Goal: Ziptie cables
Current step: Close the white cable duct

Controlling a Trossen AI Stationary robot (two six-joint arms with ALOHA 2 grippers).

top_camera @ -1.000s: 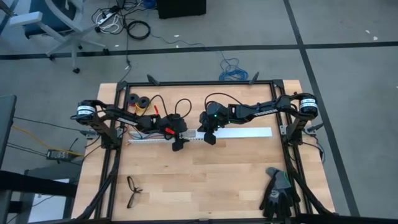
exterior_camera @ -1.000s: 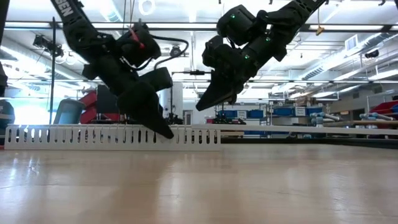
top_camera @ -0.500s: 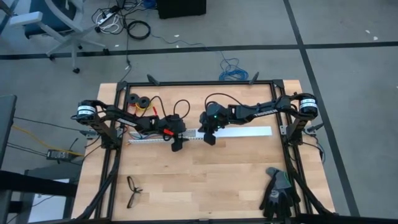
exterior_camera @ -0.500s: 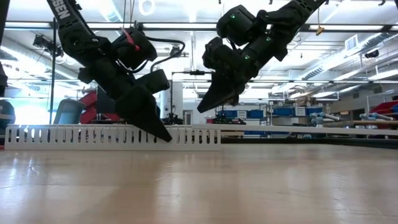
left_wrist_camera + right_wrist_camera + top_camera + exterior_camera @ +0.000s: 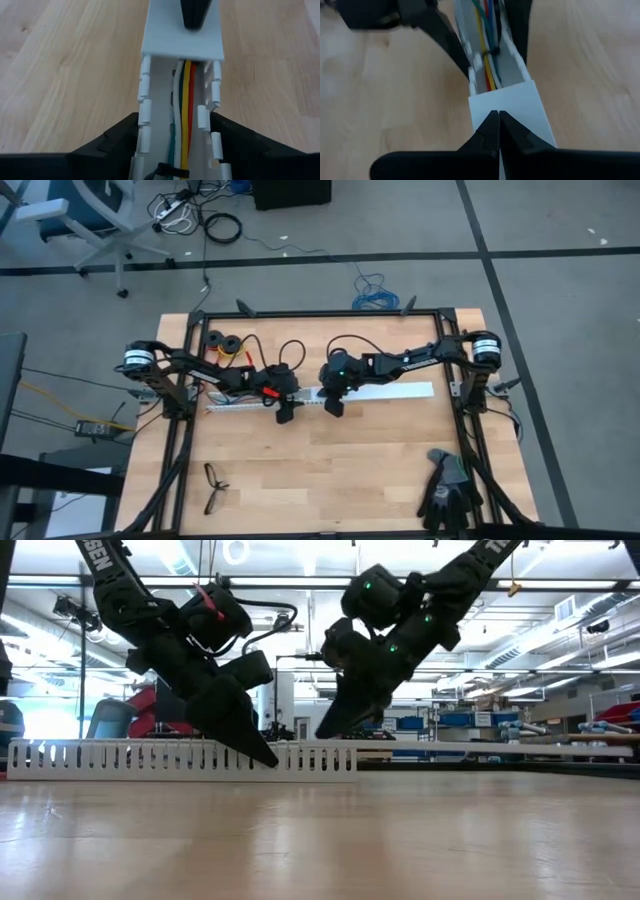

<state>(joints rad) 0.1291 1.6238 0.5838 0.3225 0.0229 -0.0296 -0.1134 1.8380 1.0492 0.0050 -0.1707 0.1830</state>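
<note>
A white slotted strip (image 5: 240,406) lies on the table running left to right, and its right part is closed by a flat white cover (image 5: 390,391). Inside its open channel lie the cables (image 5: 185,115), white, yellow, red and green, bound by a black ziptie (image 5: 170,172). My left gripper (image 5: 284,412) straddles the strip near the cover's end. My right gripper (image 5: 334,406) is shut, its tips (image 5: 498,116) over the near end of the cover (image 5: 520,107). My left gripper has the slotted strip between its two fingers, one against each toothed side wall (image 5: 144,127) (image 5: 212,131), close to the cover's end. The fingers slant down from the table's left and lie along the strip. The strip rests flat on the table. My right gripper's shut tips stand at the cover's end (image 5: 182,42), slanting down from the table's right; I cannot tell whether they touch it.
Black eyeglasses (image 5: 215,487) lie near the front left and black gloves (image 5: 445,490) at the front right. Two dark tape rolls (image 5: 225,342) sit at the far left. A black frame (image 5: 320,313) rims the table. Bare wood lies in front of the strip.
My right gripper, still shut, has sunk toward the cover's end. My left gripper has stayed at the strip, and in the low view its fingers have drawn closer together about it.
</note>
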